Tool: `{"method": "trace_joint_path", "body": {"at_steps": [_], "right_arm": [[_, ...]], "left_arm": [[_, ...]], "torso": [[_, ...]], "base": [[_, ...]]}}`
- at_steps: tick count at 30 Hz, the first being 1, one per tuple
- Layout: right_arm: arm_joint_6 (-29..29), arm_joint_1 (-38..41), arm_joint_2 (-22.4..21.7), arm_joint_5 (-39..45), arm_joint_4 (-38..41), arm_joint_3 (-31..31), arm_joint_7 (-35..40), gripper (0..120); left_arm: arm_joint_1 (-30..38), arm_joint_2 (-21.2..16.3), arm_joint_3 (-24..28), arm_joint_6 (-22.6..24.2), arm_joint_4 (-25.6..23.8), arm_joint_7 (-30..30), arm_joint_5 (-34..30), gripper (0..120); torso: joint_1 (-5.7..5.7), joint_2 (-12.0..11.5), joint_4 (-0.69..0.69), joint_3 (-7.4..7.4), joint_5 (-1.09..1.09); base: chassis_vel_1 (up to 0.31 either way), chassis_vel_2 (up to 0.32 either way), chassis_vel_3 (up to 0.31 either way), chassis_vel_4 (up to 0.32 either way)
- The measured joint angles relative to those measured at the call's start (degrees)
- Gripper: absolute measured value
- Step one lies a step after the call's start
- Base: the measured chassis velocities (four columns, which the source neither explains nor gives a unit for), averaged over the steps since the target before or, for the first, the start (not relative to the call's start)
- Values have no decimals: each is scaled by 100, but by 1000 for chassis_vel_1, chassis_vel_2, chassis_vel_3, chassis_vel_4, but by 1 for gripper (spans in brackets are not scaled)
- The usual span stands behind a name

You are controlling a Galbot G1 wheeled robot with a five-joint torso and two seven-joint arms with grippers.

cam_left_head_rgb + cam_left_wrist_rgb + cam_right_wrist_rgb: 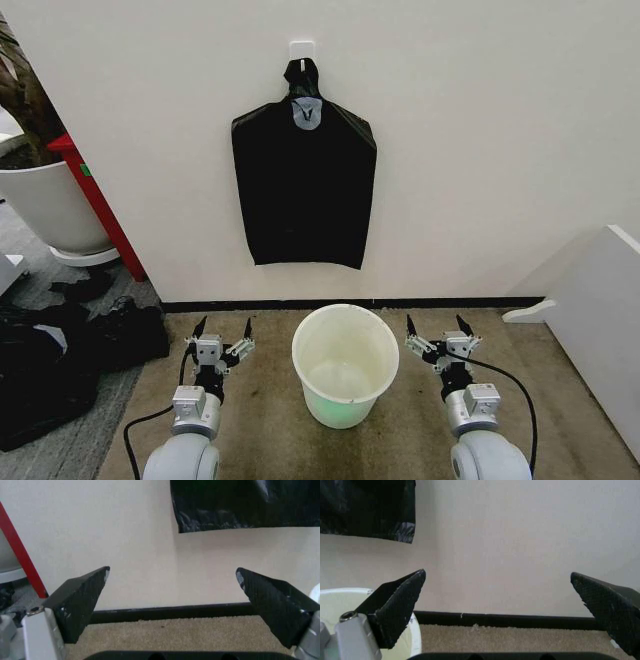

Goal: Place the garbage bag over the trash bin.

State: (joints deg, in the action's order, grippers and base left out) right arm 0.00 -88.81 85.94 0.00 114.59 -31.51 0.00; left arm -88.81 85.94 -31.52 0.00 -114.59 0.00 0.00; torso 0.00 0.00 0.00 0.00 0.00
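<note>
Both grippers wide apart, bag hanging

We held our left gripper [222, 330] and right gripper [440, 327] spread, flanking the trash bin [345, 365] with bare carpet [270, 420] between; the garbage bag [303, 190] hung above it.

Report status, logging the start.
Left gripper, right gripper open, flanking trash bin. Garbage bag hanging on wall. Nothing in the way.

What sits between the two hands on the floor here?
In the head view, the trash bin stands on the carpet between the left hand and the right hand, both open and empty, touching neither. The garbage bag hangs on the wall above.
</note>
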Motion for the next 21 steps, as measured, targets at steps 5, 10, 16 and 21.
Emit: {"method": "trace_joint_path", "body": {"at_steps": [5,10,16,21], "right_arm": [[0,0,0,0,0,0,0,100],[0,0,0,0,0,0,0,100],[0,0,0,0,0,0,0,100],[0,0,0,0,0,0,0,100]], "left_arm": [[0,0,0,0,0,0,0,100],[0,0,0,0,0,0,0,100],[0,0,0,0,0,0,0,100],[0,0,0,0,0,0,0,100]], "torso": [[0,0,0,0,0],[0,0,0,0,0],[0,0,0,0,0],[0,0,0,0,0]], "base": [[0,0,0,0],[0,0,0,0],[0,0,0,0],[0,0,0,0]]}}
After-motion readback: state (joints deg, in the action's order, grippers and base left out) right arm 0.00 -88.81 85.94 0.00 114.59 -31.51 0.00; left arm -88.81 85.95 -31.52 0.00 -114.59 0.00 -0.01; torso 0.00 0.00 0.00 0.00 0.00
